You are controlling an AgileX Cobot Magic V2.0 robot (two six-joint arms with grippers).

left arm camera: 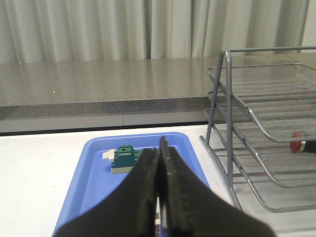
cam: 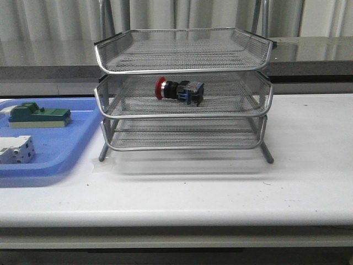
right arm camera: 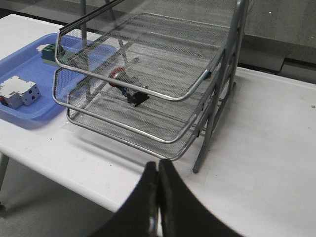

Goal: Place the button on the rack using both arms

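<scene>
The button [cam: 177, 90], with red head, black body and blue rear, lies on its side on the middle tier of the silver wire rack [cam: 237, 55]. It also shows in the right wrist view [right arm camera: 127, 88], and its red head shows in the left wrist view [left arm camera: 296, 145]. No arm shows in the front view. My left gripper [left arm camera: 159, 148] is shut and empty, above the blue tray [left arm camera: 94, 182], left of the rack [left arm camera: 256, 123]. My right gripper [right arm camera: 157, 170] is shut and empty, over the table's front edge, in front of the rack [right arm camera: 197, 84].
The flat blue tray [cam: 66, 143] lies left of the rack and holds a green block [cam: 38, 115] and a white block [cam: 15, 149]. A grey counter ledge [left arm camera: 98, 94] and curtains run behind the white table [cam: 309, 165].
</scene>
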